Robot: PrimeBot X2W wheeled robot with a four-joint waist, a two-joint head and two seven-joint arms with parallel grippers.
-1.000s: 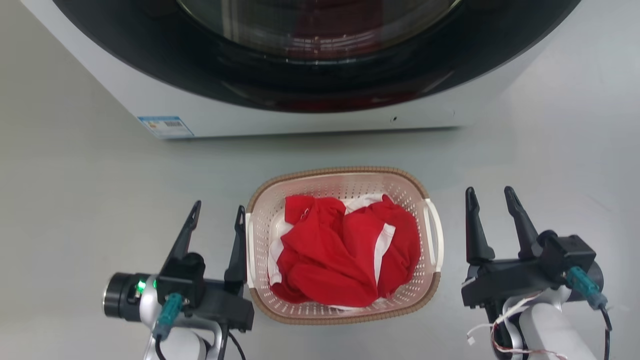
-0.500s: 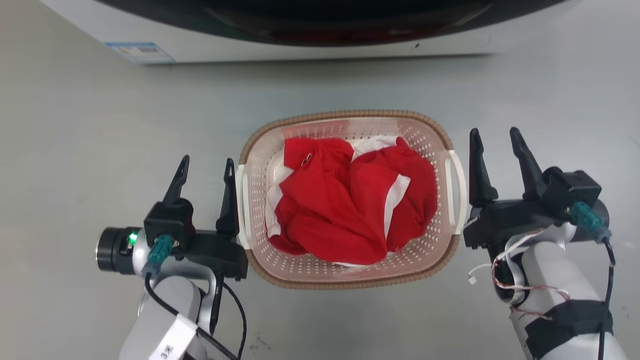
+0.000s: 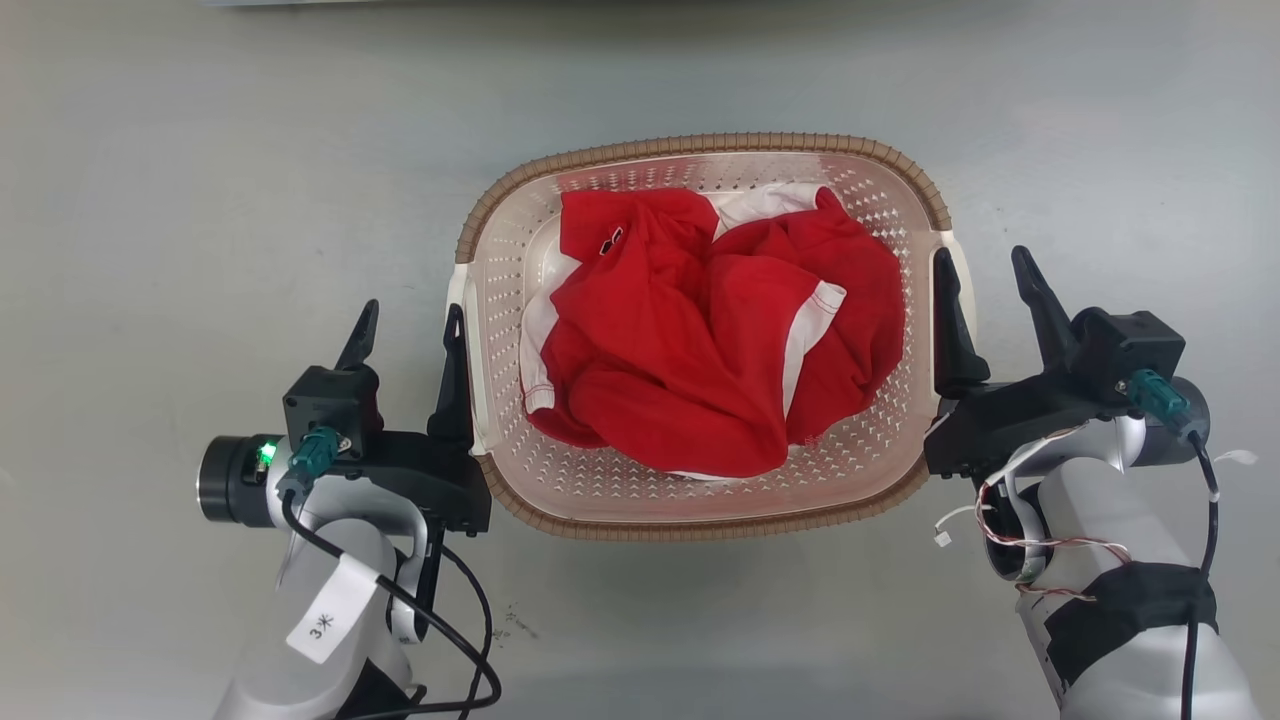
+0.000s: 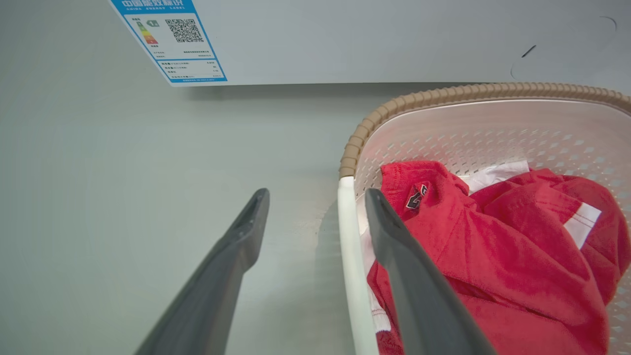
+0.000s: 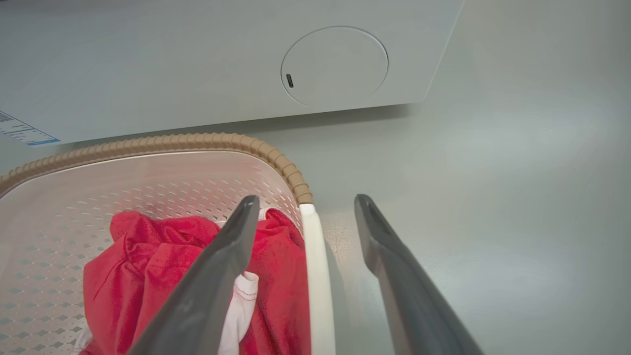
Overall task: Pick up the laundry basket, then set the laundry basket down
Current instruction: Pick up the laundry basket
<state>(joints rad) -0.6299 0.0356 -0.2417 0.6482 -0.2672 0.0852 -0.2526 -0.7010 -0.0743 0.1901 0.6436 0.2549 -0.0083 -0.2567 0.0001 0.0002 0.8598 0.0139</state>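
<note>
Laundry basket (image 3: 700, 143) sits on floor (image 3: 200, 150) before washing machine (image 4: 394, 39), red shirt (image 3: 700, 370) inside. Left tool (image 3: 411, 318) and right tool (image 3: 980, 262) both open, each straddling a white side handle (image 4: 352, 276). Looks set for a two-sided lift, not yet clamped.

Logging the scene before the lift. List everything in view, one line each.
laundry basket: one, cream with a brown rim, on the floor between the hands
left handle: one, white, on the basket's left side
right handle: one, white, on the basket's right side
clothing: one crumpled heap, red and white, inside the basket
washer: one, white, beyond the basket
energy label: one, blue and white, on the washer's front
round cover: one, white, on the washer's front
floor: grey, under the basket
paper tag: one, white, on the left forearm
left hand: dark, open, astride the left handle
right hand: dark, open, astride the right handle
</note>
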